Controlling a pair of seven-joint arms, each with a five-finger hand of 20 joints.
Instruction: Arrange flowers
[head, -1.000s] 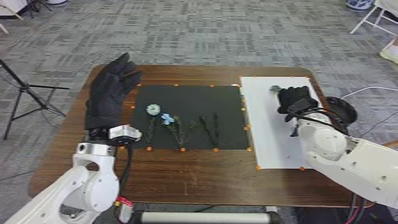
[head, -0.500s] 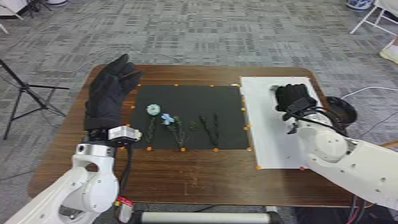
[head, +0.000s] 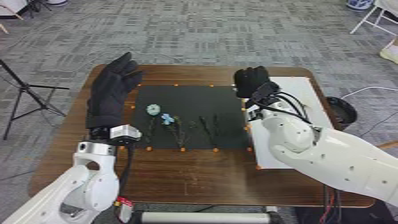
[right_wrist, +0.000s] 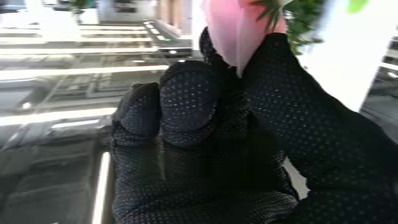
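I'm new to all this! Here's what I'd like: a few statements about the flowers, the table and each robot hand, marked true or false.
1. The black mat lies to the left of the white sheet. True.
2. The light blue flower lies on the white sheet. False: it lies on the black mat.
3. The left robot hand is curled round a vase. False: its fingers are straight and it holds nothing.
4. Pink petals are between the thumb and fingers of the right robot hand. True.
5. The pale round flower is to the left of the light blue one. True.
6. The table is white. False: it is brown.
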